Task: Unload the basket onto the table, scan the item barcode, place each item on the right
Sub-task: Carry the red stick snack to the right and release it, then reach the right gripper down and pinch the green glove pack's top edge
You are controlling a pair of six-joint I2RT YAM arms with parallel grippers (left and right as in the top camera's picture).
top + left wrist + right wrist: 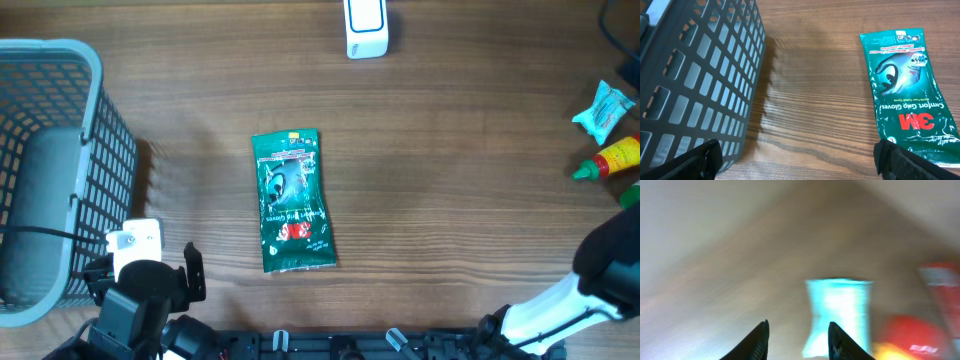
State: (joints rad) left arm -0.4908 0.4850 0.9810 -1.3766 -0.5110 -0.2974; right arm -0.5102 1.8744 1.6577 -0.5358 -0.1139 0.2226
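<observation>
Closest to you, the left end effector (797, 161) was released, its dark fingers spread wide and high over the bare wood-grain desk (815, 75), gripping nothing. The right end effector (797, 336) showed its tips partly apart with nothing between them, though that wrist view was too smeared to tell more.

The green glove packet (290, 200) lay flat near the middle of the desk, just ahead of the left end effector and well apart from everything else. No barcode showed on its upturned face, so I judged it sat underneath. That was your main hazard: you would likely have needed to flip it. A thin packet flush on a hard top gives fingers no edge, so they could have scraped the wood or pushed the packet away. Its glossy, slightly crinkled film looked slippery and limp. It could have sagged or slid in a pinch, and glare might have spoiled a read.

The grey basket (105, 170) beside the left arm was rigid plastic lattice, and a careless swing could have struck it. Near the right arm lay a crinkly light-blue packet (605, 108) and a red-and-yellow bottle (615, 157) with a green cap, both light enough to shift.

Farthest off sat a smooth white boxy device (366, 28), probably the scanner, so the carry would have been long.
</observation>
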